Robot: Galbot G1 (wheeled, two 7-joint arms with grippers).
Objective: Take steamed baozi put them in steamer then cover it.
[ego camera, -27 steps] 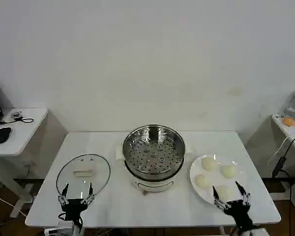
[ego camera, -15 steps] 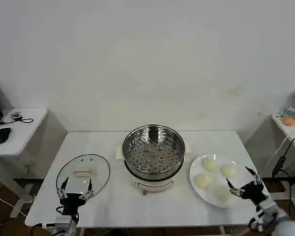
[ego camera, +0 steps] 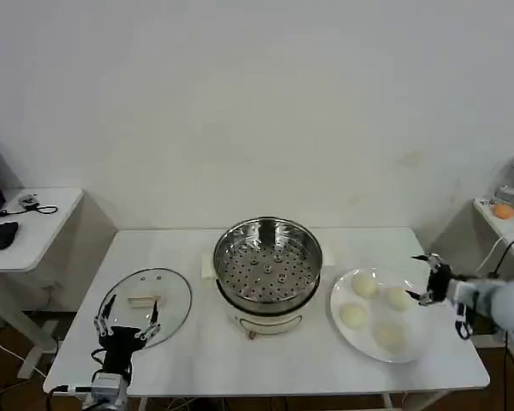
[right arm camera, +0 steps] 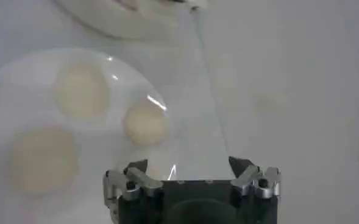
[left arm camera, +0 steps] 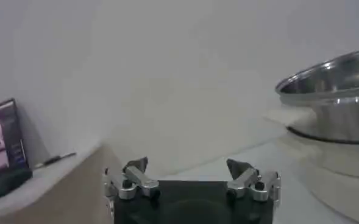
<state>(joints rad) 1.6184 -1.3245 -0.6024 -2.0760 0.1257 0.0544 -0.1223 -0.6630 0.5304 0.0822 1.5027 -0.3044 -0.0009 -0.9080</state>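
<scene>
Your right gripper [ego camera: 426,280] hovers with its fingers spread and empty at the right edge of the white plate [ego camera: 415,338], which carries the four steamed baozi [ego camera: 365,287] near the tabletop's [ego camera: 197,351] right edge. The steamer [ego camera: 268,270] stands at the tabletop's centre with its perforated tray bare. The cover [ego camera: 146,304] lies flat near the front-left corner, where your left gripper [ego camera: 125,320] waits open and empty at its near rim.

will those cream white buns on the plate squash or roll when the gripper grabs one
The four small round cream-white buns look smooth and soft, so they would probably dent under a firm pinch. Their domed shape suggests they could slide or roll on the flat white plate if nudged. The open right gripper beside the plate probably spans one.
</scene>
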